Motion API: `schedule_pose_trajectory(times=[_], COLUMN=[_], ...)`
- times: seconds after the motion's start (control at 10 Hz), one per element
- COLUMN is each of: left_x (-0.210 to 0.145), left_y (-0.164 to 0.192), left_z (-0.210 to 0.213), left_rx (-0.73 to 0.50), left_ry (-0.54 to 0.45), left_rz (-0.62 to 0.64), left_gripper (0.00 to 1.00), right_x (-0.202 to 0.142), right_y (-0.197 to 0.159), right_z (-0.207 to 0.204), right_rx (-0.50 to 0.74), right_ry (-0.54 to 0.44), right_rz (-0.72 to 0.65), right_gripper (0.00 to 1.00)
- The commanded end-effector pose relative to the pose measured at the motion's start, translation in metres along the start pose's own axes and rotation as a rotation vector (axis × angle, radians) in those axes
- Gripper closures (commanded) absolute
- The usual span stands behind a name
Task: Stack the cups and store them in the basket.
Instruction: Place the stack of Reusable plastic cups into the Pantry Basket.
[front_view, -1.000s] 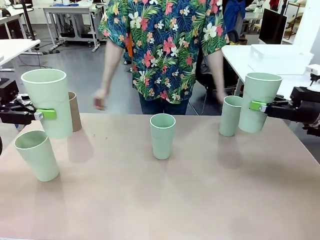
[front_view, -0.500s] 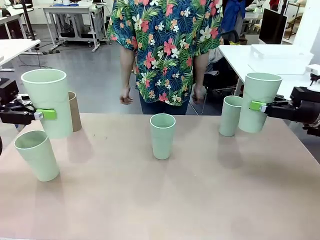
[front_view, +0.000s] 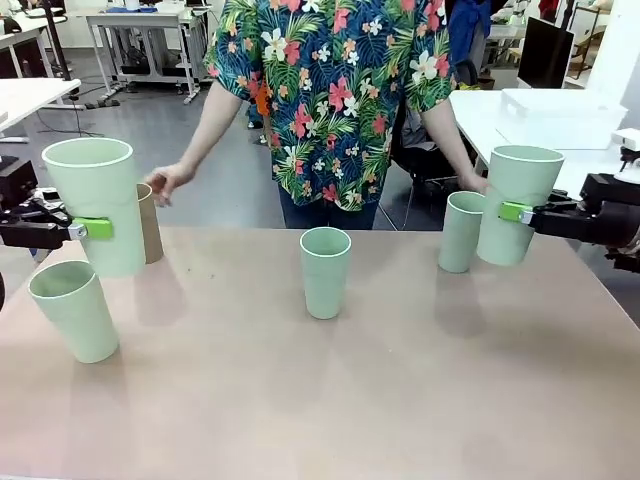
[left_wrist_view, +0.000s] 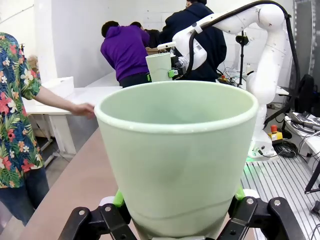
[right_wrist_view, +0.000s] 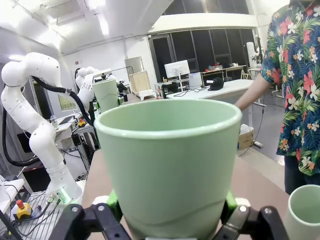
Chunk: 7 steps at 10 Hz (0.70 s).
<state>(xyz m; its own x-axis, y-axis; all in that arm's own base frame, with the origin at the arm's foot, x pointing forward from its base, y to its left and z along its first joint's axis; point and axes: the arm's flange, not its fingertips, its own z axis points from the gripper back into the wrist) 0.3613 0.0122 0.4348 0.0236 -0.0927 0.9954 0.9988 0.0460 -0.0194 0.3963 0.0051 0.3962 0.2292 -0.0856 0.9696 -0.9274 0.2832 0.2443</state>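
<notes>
At left, above the tabletop (front_view: 320, 400): left gripper (front_view: 90, 229) is pinching a mint cup (front_view: 95, 190), lifted clear
At right: right gripper (front_view: 512, 212) is clamping a second mint cup (front_view: 520, 195), lifted clear
Likely stacking targets: near-left cup (front_view: 72, 310) is standing below the left load, nearer the robot; far-right cup (front_view: 462, 232) is standing just beside the right load, toward the middle
Also standing: centre cup (front_view: 325, 272); brown cup (front_view: 150, 225), behind the left load
Axes: every cup is pointing mouth up, long axis vertical
Person: one hand (front_view: 165, 182) is hanging near the brown cup
</notes>
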Motion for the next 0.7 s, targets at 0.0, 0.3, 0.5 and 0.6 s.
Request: schedule_pose_trajectory(times=[0.0,0.3,0.5,0.6], left_x=[0.0012,0.0012,0.0012,0.0012], left_y=[-0.0003,-0.0003,-0.0003,-0.0003], left_z=[0.0006,0.0006,0.0006,0.0006], left_rx=[0.002,0.002,0.002,0.002], left_ry=[-0.003,-0.003,-0.003,-0.003], left_rz=[-0.005,-0.005,-0.005,-0.005], left_gripper=[0.15,0.15,0.15,0.15], right_x=[0.002,0.002,0.002,0.002], right_y=[0.0005,0.0005,0.0005,0.0005], right_z=[0.0001,0.0001,0.0001,0.0001], right_rx=[-0.002,-0.002,-0.002,-0.002], right_ry=[-0.003,-0.003,-0.003,-0.003], right_rz=[0.005,0.005,0.005,0.005], right_gripper=[0.14,0.14,0.14,0.14])
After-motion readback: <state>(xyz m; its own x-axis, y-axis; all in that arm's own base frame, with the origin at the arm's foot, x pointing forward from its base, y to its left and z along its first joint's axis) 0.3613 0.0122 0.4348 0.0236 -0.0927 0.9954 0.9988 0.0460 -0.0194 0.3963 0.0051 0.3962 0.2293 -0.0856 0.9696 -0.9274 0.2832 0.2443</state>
